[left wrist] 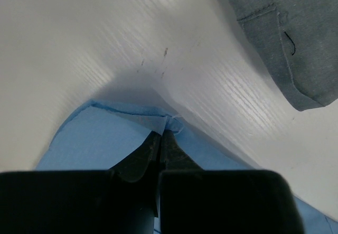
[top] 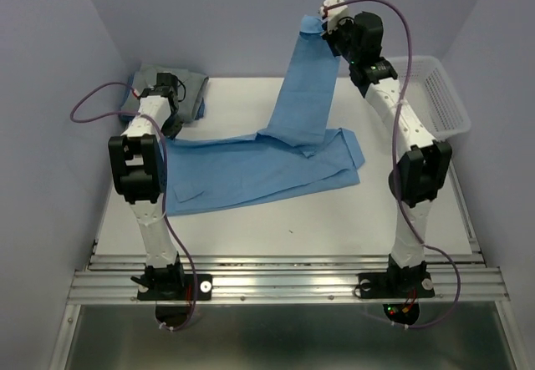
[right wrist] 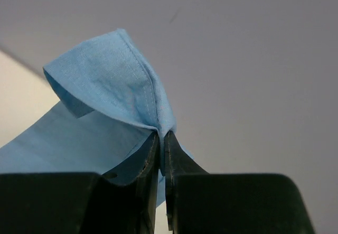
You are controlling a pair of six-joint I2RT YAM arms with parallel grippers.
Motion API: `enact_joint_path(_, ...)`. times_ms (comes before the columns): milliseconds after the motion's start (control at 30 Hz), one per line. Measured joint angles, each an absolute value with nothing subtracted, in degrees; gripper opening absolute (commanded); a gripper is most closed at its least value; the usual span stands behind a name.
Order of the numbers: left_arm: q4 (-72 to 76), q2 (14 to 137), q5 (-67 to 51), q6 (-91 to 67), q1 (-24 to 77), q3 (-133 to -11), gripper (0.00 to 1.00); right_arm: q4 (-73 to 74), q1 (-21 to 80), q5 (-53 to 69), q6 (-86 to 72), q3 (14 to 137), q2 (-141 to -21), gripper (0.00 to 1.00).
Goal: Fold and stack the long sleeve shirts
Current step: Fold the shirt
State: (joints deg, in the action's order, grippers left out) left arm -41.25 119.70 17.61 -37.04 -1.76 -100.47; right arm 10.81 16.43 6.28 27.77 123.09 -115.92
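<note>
The light blue long sleeve shirt (top: 259, 169) lies spread across the middle of the table. One part of it is pulled up high at the back right, where my right gripper (top: 324, 29) is shut on its hemmed edge (right wrist: 132, 91). My left gripper (top: 167, 128) is low at the table's left, shut on a corner of the same blue shirt (left wrist: 105, 139). The grey shirt (top: 185, 93) lies folded at the back left, and its edge (left wrist: 296, 38) shows in the left wrist view, apart from the gripper.
A white mesh basket (top: 435, 94) stands at the back right, beside the right arm. The white table top (top: 292, 220) shows bare in front of the blue shirt. Purple walls close in the back and both sides.
</note>
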Motion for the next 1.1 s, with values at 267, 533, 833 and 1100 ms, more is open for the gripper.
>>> enact_joint_path(267,-39.22,120.14,15.99,-36.03,-1.78,-100.42,0.0,-17.78,16.23,13.54,36.27,142.85,-140.27,0.01)
enact_joint_path(533,-37.87,120.16,14.79,-35.75,-1.87,-98.37,0.0,-35.46,16.67,30.17,33.61,138.43,-139.98,0.01)
enact_joint_path(833,-37.34,120.16,14.68,-35.59,-1.89,-98.21,0.0,-24.36,17.02,42.61,37.87,124.99,-130.21,0.01)
enact_joint_path(1100,-36.93,120.16,14.57,-35.59,-1.89,-96.2,0.0,-21.96,17.02,37.19,40.45,120.6,-130.87,0.01)
